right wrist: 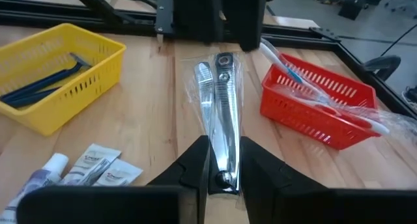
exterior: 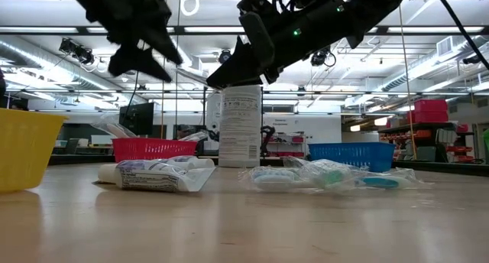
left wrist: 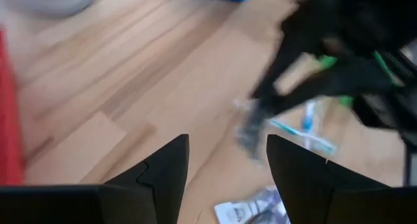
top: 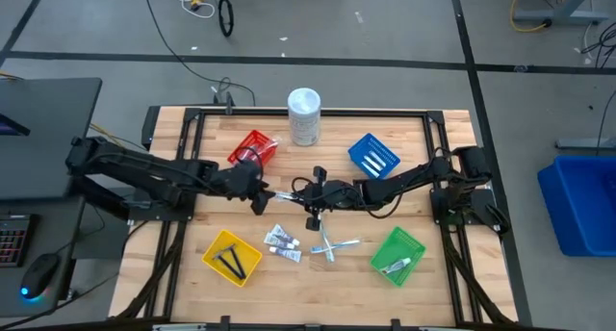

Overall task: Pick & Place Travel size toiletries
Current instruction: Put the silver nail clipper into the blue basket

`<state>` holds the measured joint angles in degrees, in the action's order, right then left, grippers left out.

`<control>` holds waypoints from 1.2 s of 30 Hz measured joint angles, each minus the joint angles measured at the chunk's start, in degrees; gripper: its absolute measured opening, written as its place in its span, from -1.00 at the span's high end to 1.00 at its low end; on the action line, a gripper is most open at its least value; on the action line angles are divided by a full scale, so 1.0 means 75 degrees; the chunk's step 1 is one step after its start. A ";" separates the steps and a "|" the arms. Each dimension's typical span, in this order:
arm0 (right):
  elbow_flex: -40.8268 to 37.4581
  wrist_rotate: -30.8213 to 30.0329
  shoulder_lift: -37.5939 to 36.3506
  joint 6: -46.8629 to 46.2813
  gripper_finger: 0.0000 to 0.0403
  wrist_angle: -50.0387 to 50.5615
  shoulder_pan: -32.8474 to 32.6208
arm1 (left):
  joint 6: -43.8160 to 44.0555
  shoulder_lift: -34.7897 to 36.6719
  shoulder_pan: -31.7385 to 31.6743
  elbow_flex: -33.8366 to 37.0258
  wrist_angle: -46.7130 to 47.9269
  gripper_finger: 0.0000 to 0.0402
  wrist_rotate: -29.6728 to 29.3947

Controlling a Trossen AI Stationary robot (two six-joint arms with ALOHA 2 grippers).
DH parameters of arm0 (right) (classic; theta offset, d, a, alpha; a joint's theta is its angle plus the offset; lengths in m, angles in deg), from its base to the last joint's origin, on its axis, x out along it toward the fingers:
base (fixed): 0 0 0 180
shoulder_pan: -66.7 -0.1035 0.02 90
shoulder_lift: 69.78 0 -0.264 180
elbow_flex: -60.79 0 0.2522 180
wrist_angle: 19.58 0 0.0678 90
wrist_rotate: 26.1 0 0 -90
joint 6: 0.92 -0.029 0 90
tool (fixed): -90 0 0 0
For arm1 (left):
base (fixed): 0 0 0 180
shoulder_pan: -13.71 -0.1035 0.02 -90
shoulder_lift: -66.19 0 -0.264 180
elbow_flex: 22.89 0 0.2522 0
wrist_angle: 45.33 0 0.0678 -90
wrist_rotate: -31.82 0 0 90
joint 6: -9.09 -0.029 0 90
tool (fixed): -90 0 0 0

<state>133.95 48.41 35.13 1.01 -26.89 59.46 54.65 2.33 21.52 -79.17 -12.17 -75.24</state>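
Right gripper holds a wrapped nail clipper over the table middle, facing your left gripper.

You see the right gripper point(right wrist: 223, 160) clamped on a nail clipper point(right wrist: 221, 113) in clear wrap, above the bare wood between the red basket point(top: 253, 147) and the blue basket point(top: 373, 155); the left gripper point(left wrist: 227, 168) hangs just beside it with its fingers point(left wrist: 166, 175) apart and nothing between them; the 2 grippers almost meet at the table middle; in the red basket lie 2 wrapped toothbrushes point(right wrist: 313, 87); the yellow basket point(top: 232, 257) holds dark blue razors point(right wrist: 42, 84); small toothpaste tubes point(top: 282, 241) and crossed wrapped toothbrushes point(top: 332, 245) rest on the table near the front; the green basket point(top: 397, 255) has 1 pale item inside; the tall white container point(top: 304, 115) stands at the back.
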 joint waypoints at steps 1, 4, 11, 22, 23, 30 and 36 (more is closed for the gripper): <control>0.0000 -0.0004 0.0000 0.0005 0.65 -0.0003 0.0000 | 0.0208 -0.0003 -0.0044 0.0073 0.0033 -0.07 -0.0009; 0.0000 -0.0001 0.0003 0.0007 0.65 -0.0014 0.0006 | 0.0303 0.0005 -0.0066 0.0096 -0.0218 -0.07 -0.0031; 0.0000 0.0003 0.0003 0.0006 0.65 -0.0036 0.0000 | 0.0622 0.0006 -0.0176 0.0088 -0.0958 -0.07 0.0204; 0.0000 -0.0060 0.0003 0.0192 0.65 -0.0995 -0.0003 | 0.1335 0.0006 -0.0235 0.0088 -0.0978 -0.07 0.0625; 0.0000 -0.0143 0.0003 0.0237 0.65 -0.1032 -0.0003 | 0.1343 0.0006 -0.0235 0.0088 -0.0979 -0.07 0.0624; 0.0000 -0.0198 0.0003 0.0266 0.65 -0.0996 -0.0001 | 0.1244 0.0003 -0.0235 0.0082 -0.1412 -0.07 0.0779; 0.0000 -0.0352 0.0003 0.0266 0.65 -0.0995 -0.0003 | 0.1157 0.0000 -0.0235 0.0079 -0.1469 -0.04 0.0855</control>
<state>133.95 45.77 35.15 3.00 -34.35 59.44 63.33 2.33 19.76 -78.58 -23.19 -68.82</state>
